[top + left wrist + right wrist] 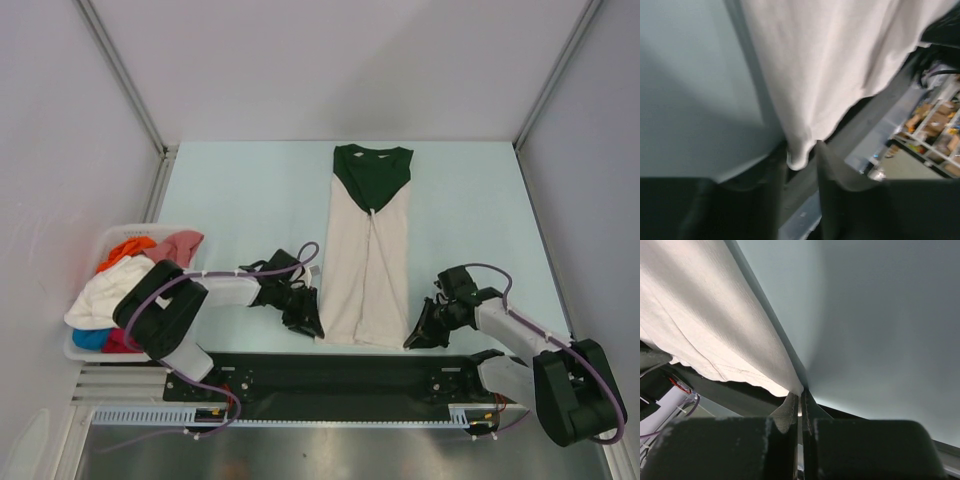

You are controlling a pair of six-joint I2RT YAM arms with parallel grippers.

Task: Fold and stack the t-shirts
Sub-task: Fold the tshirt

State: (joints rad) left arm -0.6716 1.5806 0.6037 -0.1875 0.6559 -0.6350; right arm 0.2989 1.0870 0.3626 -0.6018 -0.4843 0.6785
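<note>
Pale blue-green table fills the overhead view, and one shirt lies along its middle as a long narrow strip with both sides folded in to meet down the centre. It is cream-white over most of its length and dark green at the far end, around the neckline. Its hem lies at the near edge of the table, between the two arms.

Only the overhead view shows the white basket at the left edge. It holds a pile of shirts: white on top, with orange, red and blue showing around it.

The left gripper sits at the hem's left corner and the right gripper just off the right corner, but from above neither one's fingers can be read.

The wrist cameras show them. In the left wrist view the shirt is plain, softly creased cream cloth, and its rounded corner hangs in the gap of the left gripper. The fingers stand apart, not squeezing it.

In the right wrist view the hem stitching of the shirt shows, and its corner runs to the tips of the right gripper. Those fingers are pressed together; I cannot tell whether cloth is caught between them.
</note>
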